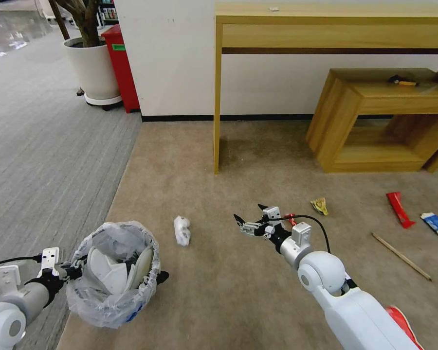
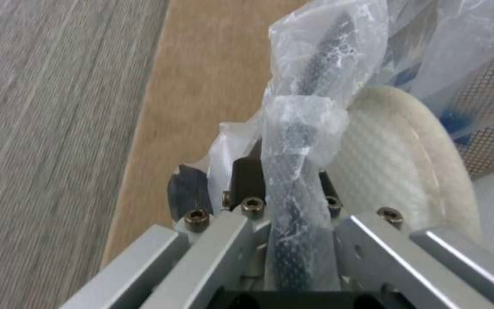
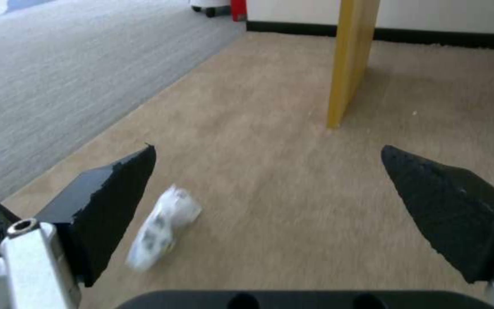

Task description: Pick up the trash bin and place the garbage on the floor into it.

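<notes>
Crinkly translucent bag lines the trash bin (image 1: 114,274), rim pinched tight by the left gripper (image 1: 73,271) so it travels along; white slippers (image 1: 117,272) already inside. Just right of the bin, crumpled white paper (image 1: 182,230) lies on the beige short-pile floor (image 1: 238,301). Right gripper (image 1: 250,217), further right of the bin, hovers wide open, empty, aimed paper-ward.

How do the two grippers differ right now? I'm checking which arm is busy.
The left gripper is shut on the trash bin rim, pinching the plastic liner; the right gripper is open and holds nothing. The left sits at the bin's side near the grey carpet; the right hovers over the beige floor, beside the crumpled white paper. Both have black fingertips.
</notes>
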Controlling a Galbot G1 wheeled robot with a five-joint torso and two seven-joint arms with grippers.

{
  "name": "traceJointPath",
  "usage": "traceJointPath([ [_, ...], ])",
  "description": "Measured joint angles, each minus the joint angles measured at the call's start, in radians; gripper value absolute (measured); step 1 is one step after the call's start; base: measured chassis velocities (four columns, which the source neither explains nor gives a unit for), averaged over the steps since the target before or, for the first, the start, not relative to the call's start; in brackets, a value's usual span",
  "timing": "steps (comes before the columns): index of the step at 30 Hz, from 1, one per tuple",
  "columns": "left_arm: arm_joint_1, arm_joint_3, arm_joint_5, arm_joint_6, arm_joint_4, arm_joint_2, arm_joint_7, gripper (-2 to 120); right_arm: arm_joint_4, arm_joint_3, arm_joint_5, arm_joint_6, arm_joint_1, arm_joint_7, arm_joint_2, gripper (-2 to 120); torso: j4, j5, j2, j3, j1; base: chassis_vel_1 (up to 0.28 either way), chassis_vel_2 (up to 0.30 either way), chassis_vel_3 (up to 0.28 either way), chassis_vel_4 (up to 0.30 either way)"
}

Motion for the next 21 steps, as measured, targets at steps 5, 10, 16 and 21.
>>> traceJointPath([
  [5, 0.004, -0.002, -0.001, 0.0, -0.003, -0.001, 0.0, 0, -0.01, -0.017, -0.009, -0.007, 0.005, 0.001, 0.017, 100, 0.0, 0.0006, 0.0, 0.0, 0.0, -0.179, 0.234, 0.162, -0.261],
  [10, 0.008, -0.011, -0.002, 0.0, -0.002, -0.003, 0.001, 0, -0.028, -0.046, -0.024, -0.028, 0.007, 0.003, 0.024, 100, 0.0001, 0.0002, 0.0, 0.0, 0.0, -0.096, 0.267, 0.122, -0.251],
  [16, 0.0, -0.047, -0.012, 0.0, 0.031, 0.011, 0.003, 0, -0.137, -0.144, -0.082, -0.043, 0.041, 0.03, 0.077, 100, 0.0, 0.0004, 0.0, 0.0, 0.0, -0.081, 0.124, 0.071, -0.138],
  [21, -0.008, -0.078, -0.031, 0.0, 0.063, 0.034, 0.005, 0, -0.239, -0.227, -0.103, -0.064, 0.087, 0.062, 0.121, 100, 0.0, 0.0003, 0.0, 0.0, 0.0, 0.008, -0.013, -0.004, 0.025],
])
